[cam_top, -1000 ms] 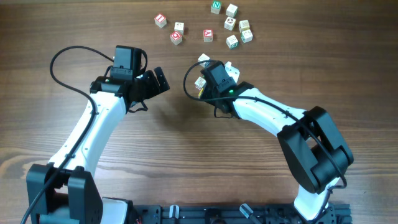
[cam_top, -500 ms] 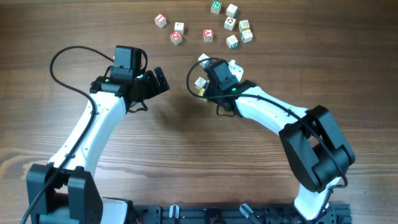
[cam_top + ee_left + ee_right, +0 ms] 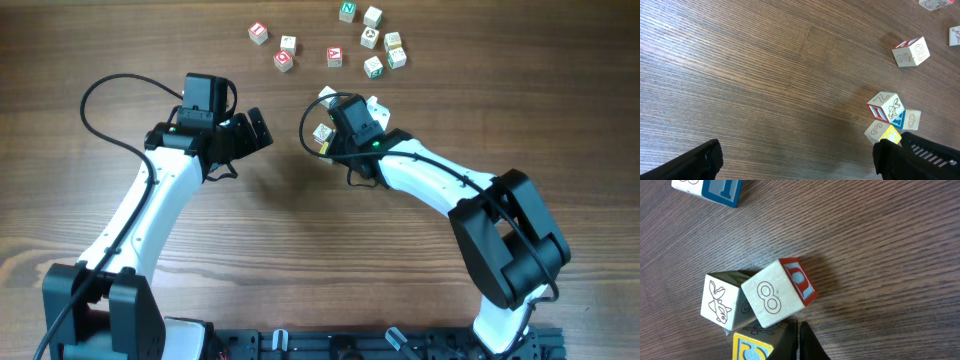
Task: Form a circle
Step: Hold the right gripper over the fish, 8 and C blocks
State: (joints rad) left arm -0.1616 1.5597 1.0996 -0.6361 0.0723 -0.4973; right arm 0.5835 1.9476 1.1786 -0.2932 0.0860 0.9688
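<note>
The wooden cubes (image 3: 370, 37) are small and pale, each face carrying a drawn letter, number or picture, with red, green or blue edges. Most lie as a loose scatter on the far part of the worktop: four in a ragged row to the left, six bunched closer together to the right. Nearer and apart from these sits a small cluster (image 3: 322, 132), partly hidden. In it the cube with an 8 (image 3: 772, 300), red on one side, sits turned at an angle and touches the cube with an animal outline (image 3: 719, 301). The yellow cube (image 3: 751, 347) lies just beside both. A blue-sided cube (image 3: 715, 187) lies apart from them.
</note>
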